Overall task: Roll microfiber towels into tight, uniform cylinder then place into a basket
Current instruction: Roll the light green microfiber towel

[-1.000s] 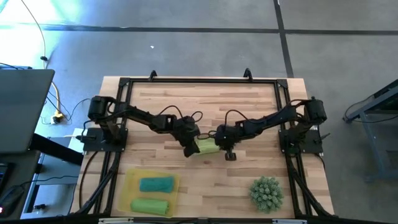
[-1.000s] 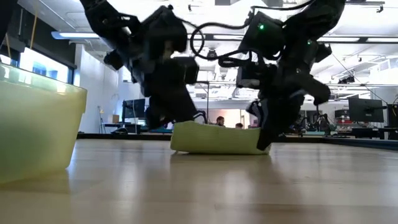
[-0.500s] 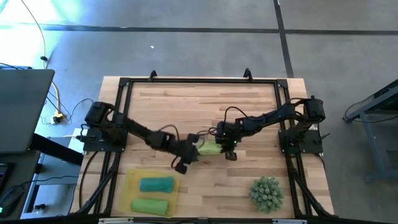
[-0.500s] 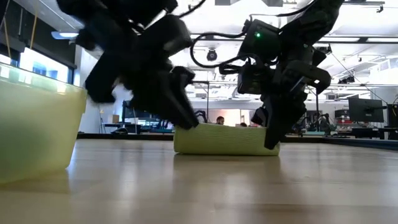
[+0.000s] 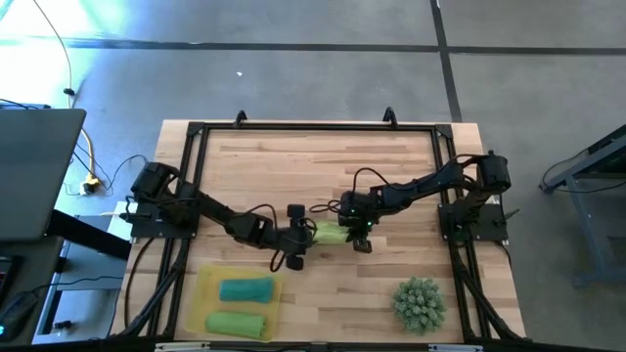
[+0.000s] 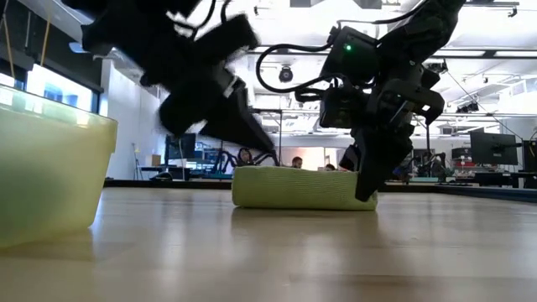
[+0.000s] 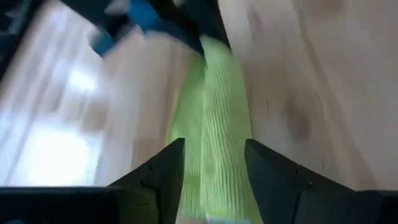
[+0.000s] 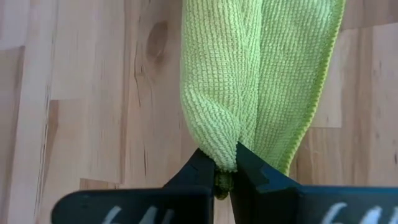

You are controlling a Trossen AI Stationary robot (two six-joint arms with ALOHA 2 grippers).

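- Towel (image 5: 331, 234): a lime-green microfiber towel, partly rolled, lies flat on the wooden bench (image 5: 293, 166) near its middle, between the two pincers; in the low view (image 6: 302, 188) it reads as a low, flattened roll.
- Right pincer (image 8: 226, 169): pinched tight on one end of the towel, a fold of cloth squeezed between its fingertips; in the high view it sits at the towel's right end (image 5: 358, 233).
- Left pincer (image 7: 214, 168): fingers spread, held above the towel's other end; in the high view it is at the towel's left end (image 5: 298, 238).
- Basket (image 5: 203, 288): yellow, at the bench's front left, well apart from the loose towel, holding a blue roll (image 5: 245, 289) and a green roll (image 5: 235, 324) side by side.
- A green spiky ball (image 5: 419, 303) rests at the front right.
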